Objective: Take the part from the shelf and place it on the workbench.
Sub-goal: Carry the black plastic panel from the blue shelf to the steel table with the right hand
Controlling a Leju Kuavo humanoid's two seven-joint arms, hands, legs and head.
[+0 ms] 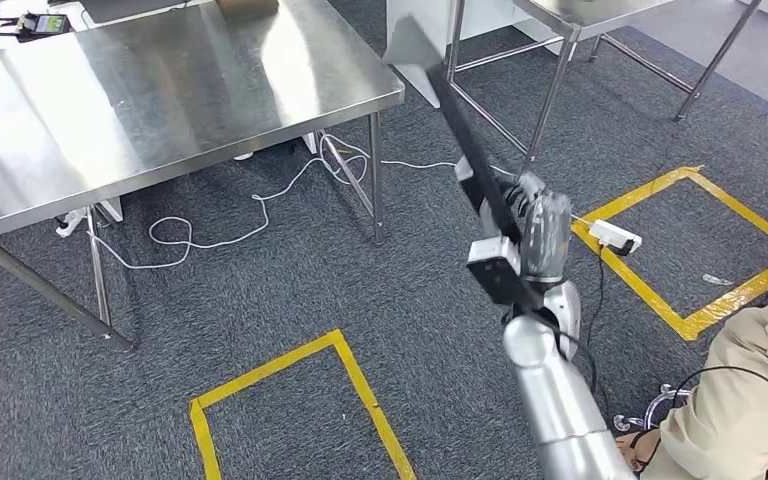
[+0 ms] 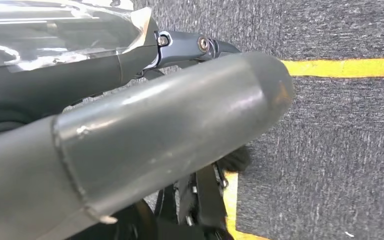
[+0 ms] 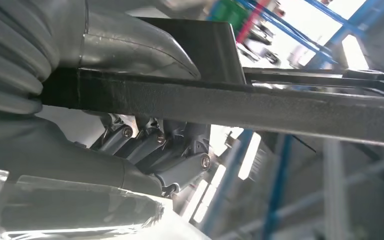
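Long black metal bar with a flat plate at its far end [image 1: 465,150] is the part, carried slanting above the grey carpet, right of the bare stainless-steel table [image 1: 140,90]. It looks rigid, fairly heavy and top-loaded, so a hold nearer its middle would likely steady it. The right robot hand [image 1: 530,235] clamps its lower end, forearm raised. The left robot hand [image 2: 145,145] hangs over yellow floor tape; its closure can't be judged.
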